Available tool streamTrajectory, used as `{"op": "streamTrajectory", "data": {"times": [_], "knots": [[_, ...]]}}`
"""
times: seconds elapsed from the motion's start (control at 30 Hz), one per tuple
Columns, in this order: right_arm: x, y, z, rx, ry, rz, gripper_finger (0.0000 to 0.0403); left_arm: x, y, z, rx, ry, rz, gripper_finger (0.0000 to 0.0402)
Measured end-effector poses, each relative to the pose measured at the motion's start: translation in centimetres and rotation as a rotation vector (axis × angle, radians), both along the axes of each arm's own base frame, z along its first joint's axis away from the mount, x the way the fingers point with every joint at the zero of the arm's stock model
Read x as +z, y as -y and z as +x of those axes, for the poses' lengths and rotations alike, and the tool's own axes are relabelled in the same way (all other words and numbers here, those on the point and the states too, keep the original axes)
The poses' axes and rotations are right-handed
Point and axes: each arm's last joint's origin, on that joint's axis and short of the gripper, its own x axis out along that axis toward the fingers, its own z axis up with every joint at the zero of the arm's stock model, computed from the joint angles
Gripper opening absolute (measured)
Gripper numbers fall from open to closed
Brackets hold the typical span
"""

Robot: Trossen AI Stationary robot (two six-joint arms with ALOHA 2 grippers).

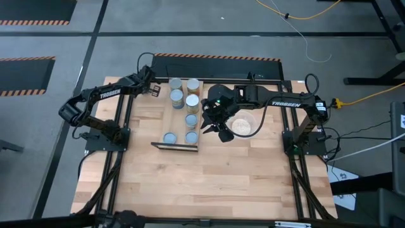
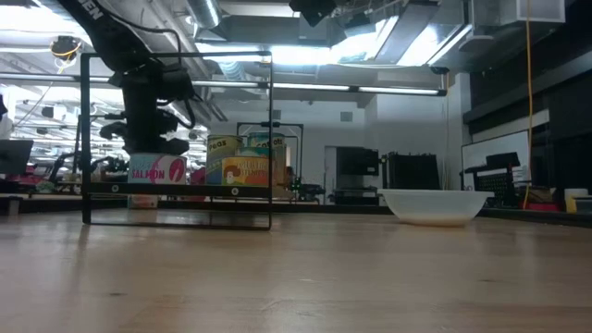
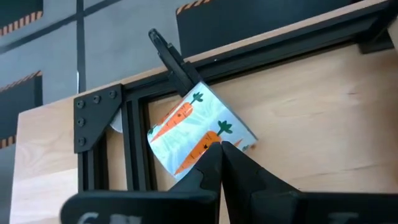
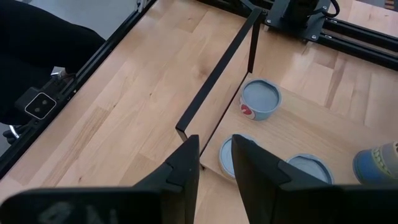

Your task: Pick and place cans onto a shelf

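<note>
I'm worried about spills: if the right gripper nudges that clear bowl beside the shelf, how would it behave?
The bowl sits wide and low on its base, so it would probably slide rather than tip. It looks thin-walled and likely light, so a small push from the right gripper hanging above it may move it easily across the smooth table.

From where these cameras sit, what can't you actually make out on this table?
- What exactly the bowl holds: the high view looks into it, but shows the inside too small to tell.
- The carrot can's top: it is turned away in the left wrist view.
- The can nearest the right gripper: its fingers hide much of it.
- Labels on the shelf: too small from above.
</note>
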Motion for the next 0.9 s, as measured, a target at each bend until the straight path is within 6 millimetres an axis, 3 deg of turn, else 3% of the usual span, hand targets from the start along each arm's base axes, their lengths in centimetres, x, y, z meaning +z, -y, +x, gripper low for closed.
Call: {"op": "streamTrajectory", "data": {"times": [0.5, 0.9], "knots": [[0.0, 0.0, 0.0, 0.000, 0.002, 0.000, 0.0099, 0.3, -0.3, 0.4, -0.014, 0.040, 0.041, 0.0003], [0.0, 0.0, 0.0, 0.000, 0.002, 0.000, 0.0099, 0.7, -1.2, 0.4, -0.020, 0.136, 0.084, 0.0085]]}}
